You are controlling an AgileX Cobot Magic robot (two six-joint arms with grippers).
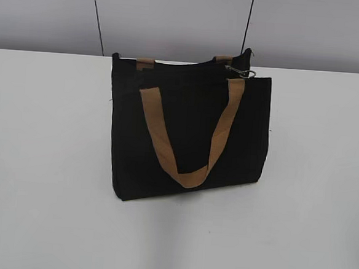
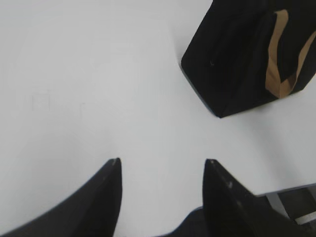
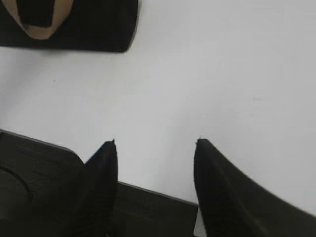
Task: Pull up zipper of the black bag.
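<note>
Exterior view: the black bag [image 1: 189, 132] stands upright on the white surface [image 1: 42, 162], its silver zipper [image 1: 241, 72] pull at the top right corner; neither arm shows, so nothing looks begun.

Left wrist view: the left end effector [image 2: 163, 163] is spread open and empty, the bag ahead and to its right, well apart.

Right wrist view: the right end effector [image 3: 155, 143] gapes empty too, the bag ahead-left. Approach, grasp and pull all remain.

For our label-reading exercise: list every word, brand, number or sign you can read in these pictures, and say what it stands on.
None: no readable text anywhere. The rectangular black fabric bag, its tan webbing handles, the small silver metal zipper pull and the white table all appear unmarked.
</note>
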